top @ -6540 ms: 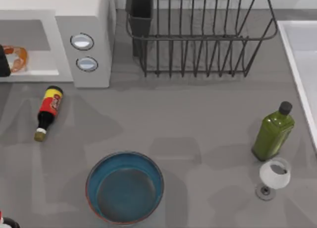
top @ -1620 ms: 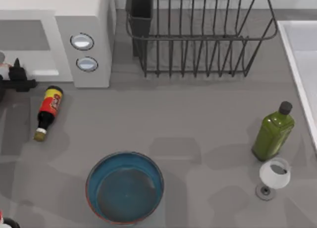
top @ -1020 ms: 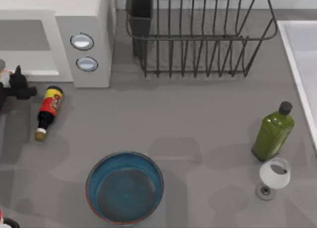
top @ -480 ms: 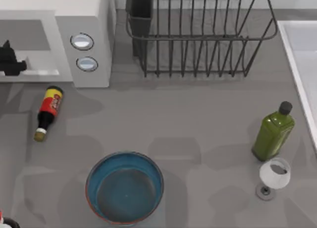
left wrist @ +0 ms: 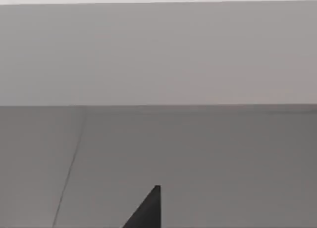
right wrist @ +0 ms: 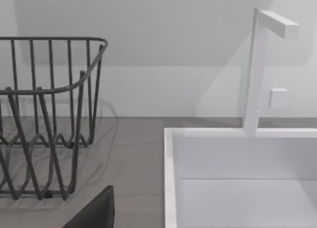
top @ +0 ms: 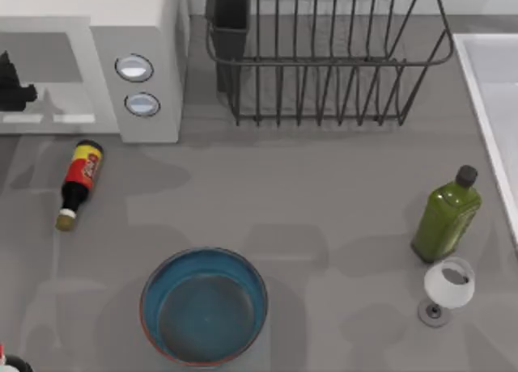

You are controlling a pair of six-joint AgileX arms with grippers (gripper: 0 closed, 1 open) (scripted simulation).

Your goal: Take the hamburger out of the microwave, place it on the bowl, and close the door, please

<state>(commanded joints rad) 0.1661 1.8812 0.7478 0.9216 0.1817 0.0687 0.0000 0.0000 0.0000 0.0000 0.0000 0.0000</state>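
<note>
— Grey worktop, seen from above: what do we have along the back edge?

— At the back-left corner stands the microwave, its cavity open toward the front edge. Beside it, along the back edge, is the wire dish rack. A white sink occupies the right edge.

— Where is the working end effector?

— Our left gripper sits at the worktop's left edge, at the mouth of the cavity. We cannot tell how far open it is, or whether it holds anything. Likewise we cannot fix where the hamburger is; we judge it to be at or near that gripper.

— Which relation governs the coming move?

— The bowl lies toward the front edge and rightward of the left gripper, well apart from it. Our left arm is the nearer one. The right arm is parked on the sink side.

— Any obstructions?

— One. A soy sauce bottle lies on its side just in front of the microwave, long axis back to front, cap toward the front edge, close to the direct line. We would carry above it. The olive oil bottle and wine glass stand near the right edge, clear of the route.
</note>
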